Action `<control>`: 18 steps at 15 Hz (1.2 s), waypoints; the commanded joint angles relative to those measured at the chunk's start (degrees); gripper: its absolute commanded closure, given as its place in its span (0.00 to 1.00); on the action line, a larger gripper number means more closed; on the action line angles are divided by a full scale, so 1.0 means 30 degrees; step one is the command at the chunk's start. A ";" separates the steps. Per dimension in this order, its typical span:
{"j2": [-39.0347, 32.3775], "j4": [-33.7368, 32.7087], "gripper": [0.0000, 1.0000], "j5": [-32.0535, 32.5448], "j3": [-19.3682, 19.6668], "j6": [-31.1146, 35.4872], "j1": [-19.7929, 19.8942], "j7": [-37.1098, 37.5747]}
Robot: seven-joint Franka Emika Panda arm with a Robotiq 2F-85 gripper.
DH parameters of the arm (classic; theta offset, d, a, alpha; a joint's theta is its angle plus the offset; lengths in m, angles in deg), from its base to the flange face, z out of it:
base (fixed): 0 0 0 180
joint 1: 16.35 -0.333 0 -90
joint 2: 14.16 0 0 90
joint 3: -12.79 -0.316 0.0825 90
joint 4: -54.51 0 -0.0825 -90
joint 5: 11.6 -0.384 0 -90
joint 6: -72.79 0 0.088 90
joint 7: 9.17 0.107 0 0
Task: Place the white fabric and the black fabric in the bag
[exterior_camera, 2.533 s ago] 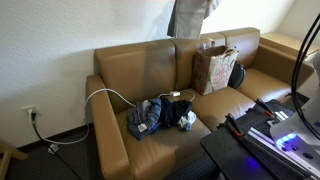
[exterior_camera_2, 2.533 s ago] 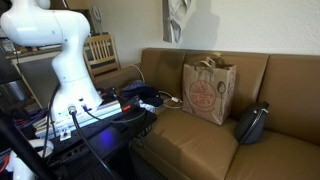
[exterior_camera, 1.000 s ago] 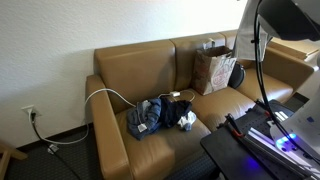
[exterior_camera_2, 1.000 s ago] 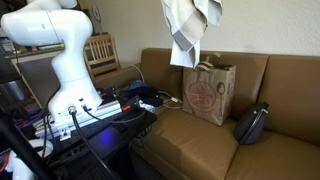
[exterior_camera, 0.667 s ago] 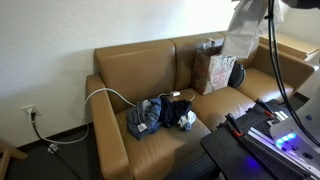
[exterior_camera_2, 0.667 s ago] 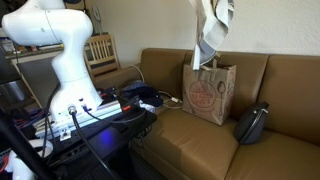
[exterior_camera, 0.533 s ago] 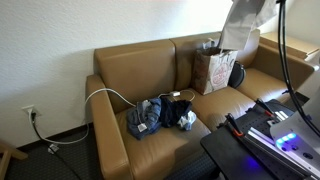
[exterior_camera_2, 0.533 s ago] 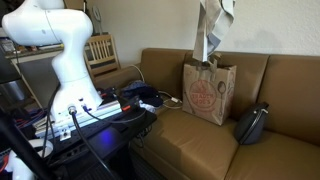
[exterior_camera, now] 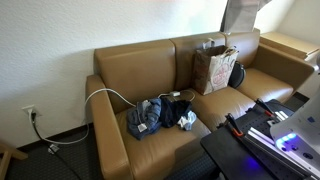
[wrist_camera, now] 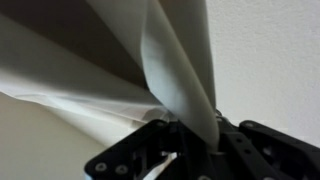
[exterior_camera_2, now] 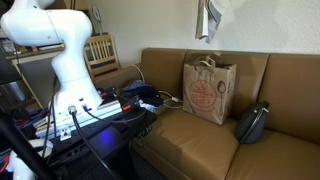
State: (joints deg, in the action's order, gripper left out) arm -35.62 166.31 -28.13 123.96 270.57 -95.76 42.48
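We are pinching the white fabric (exterior_camera_2: 208,18) in our clamped gripper (wrist_camera: 186,128); it has swung right and is now hanging high above the bag (exterior_camera_2: 208,90), likely needing lowering in.

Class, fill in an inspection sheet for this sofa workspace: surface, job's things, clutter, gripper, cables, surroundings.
Surface: brown sofa, seat partly covered.
Job's things: white fabric hangs high over the sofa; paper bag stands upright on the seat; dark clothes pile lies on another cushion.
Clutter: black pouch beside the paper bag.
Gripper: the gripper is shut on the white fabric.
Cables: white cable on the sofa; black cable on the floor by the wall.
Surroundings: wooden chair, white wall.
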 commanded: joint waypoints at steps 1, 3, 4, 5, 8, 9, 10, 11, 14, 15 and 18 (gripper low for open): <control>0.4089 -0.0056 0.97 0.3021 0.0423 0.0269 -0.2753 -0.1191; 0.5787 0.0297 0.97 0.4794 0.0580 0.0253 -0.3897 -0.1277; 0.6119 0.0469 0.97 0.5503 0.0533 0.0112 -0.3974 -0.1326; 0.6213 0.0774 0.97 0.6084 0.0503 0.0125 -0.3936 -0.1429; 0.6495 0.0908 0.97 0.7305 0.0459 0.0110 -0.3592 -0.1878; 0.6385 0.1021 0.97 0.7484 0.0520 0.0196 -0.3507 -0.1962; 0.6386 0.1006 0.97 0.7661 0.0572 0.0202 -0.3484 -0.2083; 0.6285 0.1123 0.97 0.7728 0.0632 0.0193 -0.3440 -0.2245; 0.6275 0.1427 0.97 0.7608 0.0730 -0.0022 -0.3369 -0.2586; 0.6060 0.1619 0.97 0.7485 0.0803 0.0064 -0.3261 -0.2749; 0.5598 0.1962 0.97 0.7050 0.1016 -0.0046 -0.2975 -0.3116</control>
State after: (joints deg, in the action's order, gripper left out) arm -16.15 171.05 -6.00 126.31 270.46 -106.16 34.28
